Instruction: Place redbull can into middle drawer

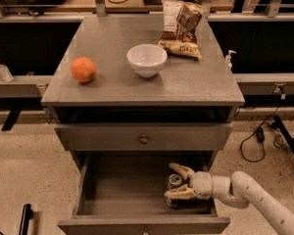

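the redbull can (175, 182) stands upright inside the middle drawer (122, 192), in that drawer's right half, near its right wall. the gripper (169, 181) sits around the can, down inside the open drawer. it is open and has let go of the can. the white arm (245, 195) reaches into the drawer from beyond its right front corner, its wrist level and low over the drawer's right wall.

the drawer is pulled well out. directly above it i see a closed drawer front (98, 137) with a small round knob. higher above the drawer is the grey cabinet top (196, 82), carrying an orange (83, 69) over the drawer's left side, a white bowl (147, 59) over its middle, and a chip bag (181, 28) further back. left of the drawer is speckled floor (19, 180); right of it, black cables (255, 138) trail on the floor.
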`<control>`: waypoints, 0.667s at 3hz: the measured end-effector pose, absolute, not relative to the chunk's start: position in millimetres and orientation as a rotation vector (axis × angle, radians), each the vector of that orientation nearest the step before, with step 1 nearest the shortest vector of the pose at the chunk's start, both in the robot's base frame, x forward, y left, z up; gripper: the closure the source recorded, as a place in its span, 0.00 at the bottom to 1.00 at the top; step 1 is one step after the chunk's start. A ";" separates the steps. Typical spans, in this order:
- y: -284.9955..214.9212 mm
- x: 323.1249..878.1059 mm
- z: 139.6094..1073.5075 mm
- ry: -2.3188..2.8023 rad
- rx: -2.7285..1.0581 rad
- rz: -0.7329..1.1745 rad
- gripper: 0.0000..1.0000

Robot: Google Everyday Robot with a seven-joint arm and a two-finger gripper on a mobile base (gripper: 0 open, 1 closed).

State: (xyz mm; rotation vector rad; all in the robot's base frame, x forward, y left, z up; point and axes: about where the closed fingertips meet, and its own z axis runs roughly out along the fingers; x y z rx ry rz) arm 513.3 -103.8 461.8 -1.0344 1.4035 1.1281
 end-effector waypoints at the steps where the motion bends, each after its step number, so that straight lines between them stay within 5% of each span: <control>1: -102.5 513.2 461.8 1.402 -1.035 1.130 0.00; 2: -102.5 513.2 461.8 1.402 -1.035 1.130 0.00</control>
